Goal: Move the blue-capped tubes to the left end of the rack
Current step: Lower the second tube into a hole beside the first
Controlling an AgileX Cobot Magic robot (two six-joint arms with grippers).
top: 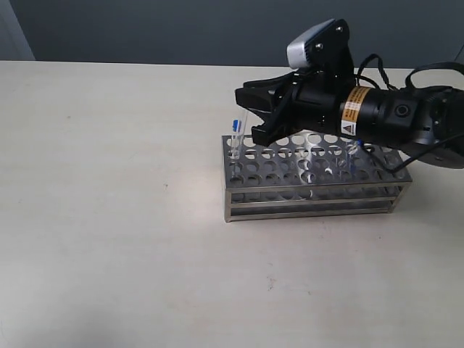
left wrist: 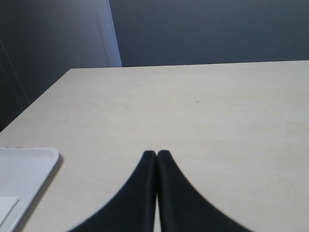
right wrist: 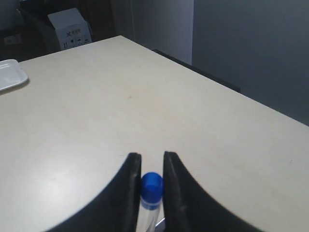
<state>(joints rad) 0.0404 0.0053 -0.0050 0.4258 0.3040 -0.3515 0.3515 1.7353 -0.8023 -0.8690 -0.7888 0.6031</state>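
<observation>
Rack (top: 312, 192) of shiny steel stands on the pale table (top: 109, 217), slightly right of the middle, its long side towards the exterior camera. The left gripper (left wrist: 157, 153) shows only in its own wrist view: its two black fingers are pressed together with nothing between them, above bare tabletop, and a white tray (left wrist: 24, 169) lies near one table edge.

At the rack's left end, in the back row, one blue-capped tube (top: 235, 143) stands roughly upright with its lower end in the corner hole. The right gripper (top: 245, 114) reaches across from the right and has another tube between its fingertips. In the right wrist view that other tube's blue cap (right wrist: 151, 183) fills the gap between the two fingers (right wrist: 133, 193), so the gripper is pinching the tube just under its cap.

Further right, under the black arm (top: 391, 116), more blue caps (top: 352, 148) show among the holes of the rack's right half; their number is hard to tell.
</observation>
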